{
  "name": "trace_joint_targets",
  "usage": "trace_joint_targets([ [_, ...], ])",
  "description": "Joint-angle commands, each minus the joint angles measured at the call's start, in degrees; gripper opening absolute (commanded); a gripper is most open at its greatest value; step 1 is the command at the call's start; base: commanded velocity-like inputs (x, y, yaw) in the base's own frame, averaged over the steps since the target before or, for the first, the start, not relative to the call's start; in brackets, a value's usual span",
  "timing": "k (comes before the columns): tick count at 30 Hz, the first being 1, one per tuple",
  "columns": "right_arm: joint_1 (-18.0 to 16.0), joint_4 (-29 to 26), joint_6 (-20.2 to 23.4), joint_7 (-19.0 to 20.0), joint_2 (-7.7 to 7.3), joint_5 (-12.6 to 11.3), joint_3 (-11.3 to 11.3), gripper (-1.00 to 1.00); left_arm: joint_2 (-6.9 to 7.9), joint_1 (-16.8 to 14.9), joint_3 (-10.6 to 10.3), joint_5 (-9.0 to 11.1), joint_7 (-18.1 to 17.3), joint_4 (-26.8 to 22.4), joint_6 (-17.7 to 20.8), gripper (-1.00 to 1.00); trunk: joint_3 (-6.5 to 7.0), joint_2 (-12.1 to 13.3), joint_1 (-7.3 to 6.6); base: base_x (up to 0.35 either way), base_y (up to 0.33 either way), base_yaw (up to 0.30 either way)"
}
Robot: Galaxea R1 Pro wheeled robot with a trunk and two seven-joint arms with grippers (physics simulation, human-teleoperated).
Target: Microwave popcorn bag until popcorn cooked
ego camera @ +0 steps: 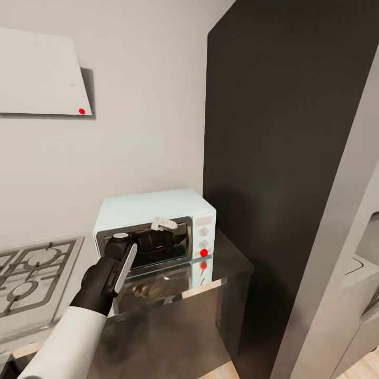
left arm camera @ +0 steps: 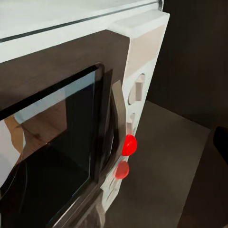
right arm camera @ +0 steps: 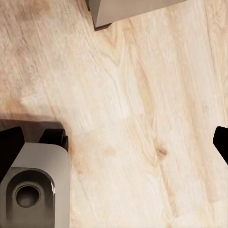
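The pale blue microwave (ego camera: 158, 210) stands on the grey countertop (ego camera: 234, 266) against the wall, beside a tall dark cabinet. My left gripper (ego camera: 163, 226) is up against the top of its dark glass door (ego camera: 158, 247). In the left wrist view the door (left arm camera: 52, 147) and the white side panel (left arm camera: 137, 90) with its knobs and red dot (left arm camera: 128, 145) are very close, and one dark fingertip (left arm camera: 221, 140) sits far to the side, so the left gripper looks open. My right gripper (right arm camera: 115, 145) hangs open over the wood floor. The popcorn bag is out of view.
A gas hob (ego camera: 31, 273) is set into the counter left of the microwave. The tall dark cabinet (ego camera: 273, 158) rises right of it, with a grey panel (ego camera: 337, 263) nearer me. A white wall panel (ego camera: 42, 73) hangs above. The robot's grey base (right arm camera: 33, 190) is over the floor.
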Motion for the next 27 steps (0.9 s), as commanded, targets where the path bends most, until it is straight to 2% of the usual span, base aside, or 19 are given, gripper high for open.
trace_joint_targets([
  [1, -0.06, 0.07, 0.11, 0.13, -0.03, 0.52, -0.48, 1.0, -0.02, -0.05, 0.06, -0.02, -0.11, -0.04, 0.36, 1.0, -0.08, -0.05, 0.01, 0.0, 0.0, 0.0],
  [8, -0.06, 0.07, 0.08, 0.08, -0.05, 0.52, -0.48, 1.0, -0.16, -0.05, 0.06, 0.13, -0.11, -0.17, 0.62, 1.0, -0.08, -0.05, 0.01, -0.05, 0.0, 0.0],
  [20, -0.05, -0.01, -0.29, 0.04, -0.11, 0.52, -0.41, 1.0, -0.65, -0.05, 0.06, 0.15, 0.03, -0.04, 0.87, 1.0, -0.08, -0.05, 0.01, -0.334, 0.0, 0.0],
  [22, -0.07, 0.0, -0.24, 0.04, -0.12, 0.52, -0.4, 1.0, -0.72, -0.05, 0.06, 0.15, 0.05, -0.04, 1.84, 1.0, -0.08, -0.05, 0.01, -0.346, 0.0, 0.0],
  [23, -0.07, 0.0, -0.16, 0.04, -0.16, 0.52, -0.42, 1.0, -1.01, -0.05, 0.06, 0.1, 0.05, -0.04, 3.22, 1.0, -0.08, -0.05, 0.01, -0.346, 0.0, 0.0],
  [27, -0.08, 0.01, -0.06, 0.04, -0.14, 0.52, -0.41, 1.0, -2.02, -0.05, 0.06, -0.11, 0.06, -0.1, 4.41, 1.0, -0.08, -0.05, 0.01, -0.347, 0.0, 0.0],
])
